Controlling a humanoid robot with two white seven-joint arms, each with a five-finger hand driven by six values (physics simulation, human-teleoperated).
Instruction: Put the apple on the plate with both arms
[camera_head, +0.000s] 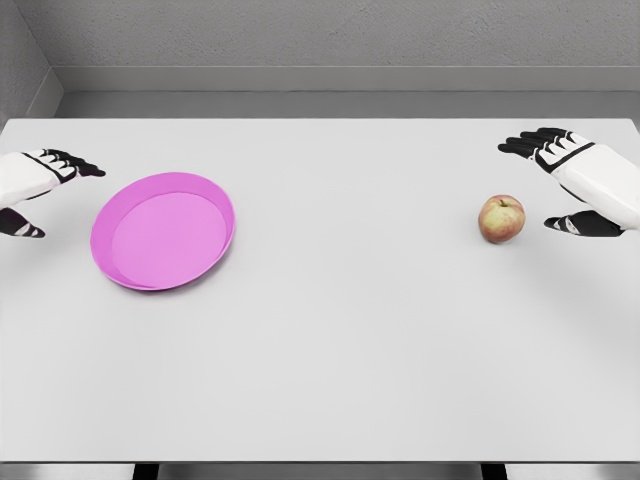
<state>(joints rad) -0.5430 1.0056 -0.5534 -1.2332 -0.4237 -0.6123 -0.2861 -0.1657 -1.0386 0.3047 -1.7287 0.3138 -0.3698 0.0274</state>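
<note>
Both hands held nothing, fingers spread; the right hand (578, 180) near the apple (501, 218) risked rolling it across the table.

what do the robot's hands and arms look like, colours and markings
Both arms have smooth white shells. The left hand and right hand each have a white back with black fingers and a black thumb, plus thin black seam lines near the knuckles. No cables or sleeves show.

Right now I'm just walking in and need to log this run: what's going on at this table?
A humanoid is set to move an apple onto a pink plate. Nothing is held yet. The right hand is open beside the apple on the table's right; the left hand is open by the plate.
</note>
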